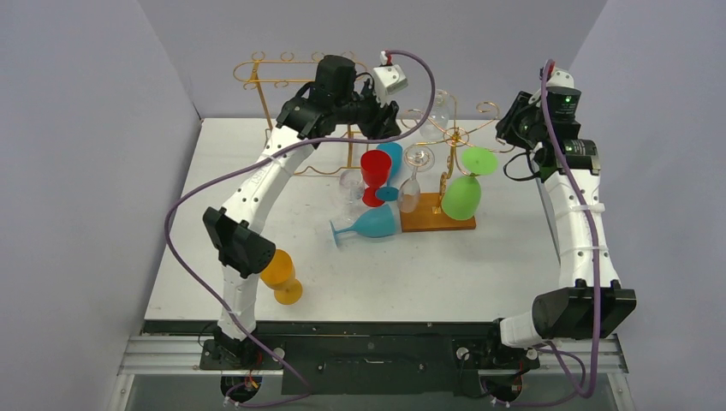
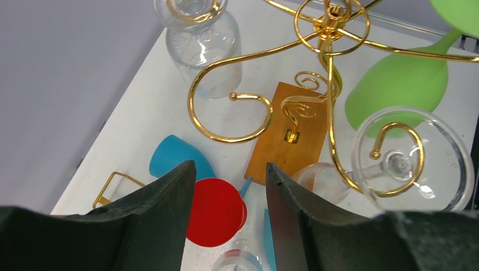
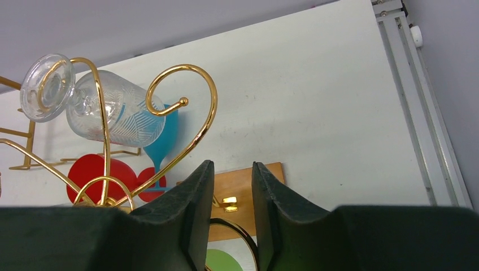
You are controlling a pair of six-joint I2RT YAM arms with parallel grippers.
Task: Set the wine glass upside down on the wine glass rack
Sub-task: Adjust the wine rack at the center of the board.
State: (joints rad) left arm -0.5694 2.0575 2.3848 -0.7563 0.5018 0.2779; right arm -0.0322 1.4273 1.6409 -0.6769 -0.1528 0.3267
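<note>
The gold wine glass rack (image 1: 454,134) stands on a wooden base (image 1: 432,221) mid-table. A green glass (image 1: 462,195) and two clear glasses (image 1: 411,181) (image 1: 438,111) hang upside down on it. A red glass (image 1: 375,174) stands left of the base, and a blue glass (image 1: 368,224) lies on its side in front. My left gripper (image 1: 385,120) is open and empty, high above the red glass (image 2: 217,212), left of the rack's hooks (image 2: 231,116). My right gripper (image 1: 514,120) is open and empty at the rack's right side, above the base (image 3: 233,183).
A second blue glass (image 1: 392,157) sits behind the red one. An orange glass (image 1: 282,274) stands by the left arm near the front left. A second gold rack (image 1: 282,86) stands at the back left. Grey walls close in both sides.
</note>
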